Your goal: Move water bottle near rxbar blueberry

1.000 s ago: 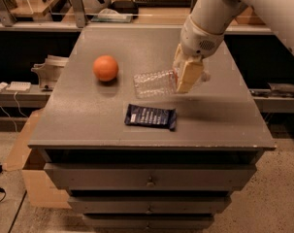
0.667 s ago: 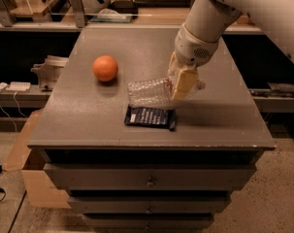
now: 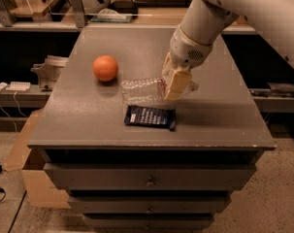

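The water bottle (image 3: 141, 91) is a clear crinkled plastic bottle lying on its side, just behind the bar. My gripper (image 3: 177, 87) is shut on the water bottle's right end, with its tan fingers (image 3: 175, 81) over the bottle and the cap showing to their right. The rxbar blueberry (image 3: 150, 116) is a flat dark navy wrapper with white print, lying on the grey cabinet top (image 3: 88, 125) near the front edge. The bottle is almost touching the bar's far edge.
An orange (image 3: 106, 68) sits on the cabinet top to the left of the bottle. Shelves with clutter run along the back. A cardboard box (image 3: 25, 169) stands on the floor at the left. Drawers face the front.
My gripper has carried the water bottle towards the front and left, from behind the bar down to just beside its far edge. The orange and the bar have not moved.
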Available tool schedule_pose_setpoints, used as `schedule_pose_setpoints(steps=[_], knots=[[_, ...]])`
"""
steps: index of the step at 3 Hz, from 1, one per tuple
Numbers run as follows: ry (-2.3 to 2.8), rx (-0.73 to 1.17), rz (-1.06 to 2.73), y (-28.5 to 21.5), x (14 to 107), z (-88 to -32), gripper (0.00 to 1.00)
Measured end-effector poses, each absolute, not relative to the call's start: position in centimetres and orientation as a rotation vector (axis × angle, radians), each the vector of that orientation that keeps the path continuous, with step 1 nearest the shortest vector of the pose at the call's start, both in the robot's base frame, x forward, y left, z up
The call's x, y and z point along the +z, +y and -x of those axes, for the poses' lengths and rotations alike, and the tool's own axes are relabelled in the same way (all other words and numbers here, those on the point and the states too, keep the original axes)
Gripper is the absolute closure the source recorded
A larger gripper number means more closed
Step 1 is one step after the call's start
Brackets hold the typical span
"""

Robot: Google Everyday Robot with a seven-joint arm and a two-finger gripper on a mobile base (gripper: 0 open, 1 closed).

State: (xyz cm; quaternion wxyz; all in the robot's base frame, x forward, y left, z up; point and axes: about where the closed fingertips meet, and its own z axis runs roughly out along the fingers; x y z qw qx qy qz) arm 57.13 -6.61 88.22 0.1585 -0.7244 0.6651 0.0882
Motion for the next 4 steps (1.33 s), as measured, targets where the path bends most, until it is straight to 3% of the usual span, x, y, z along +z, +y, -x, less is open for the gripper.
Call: schedule_pose_setpoints(steps=[3, 4], knots=[[1.965, 0.302, 2.027, -7.0, 84.6, -58.2, 1.00], [1.989, 0.313, 2.007, -7.4, 83.9, -58.6, 0.82]])
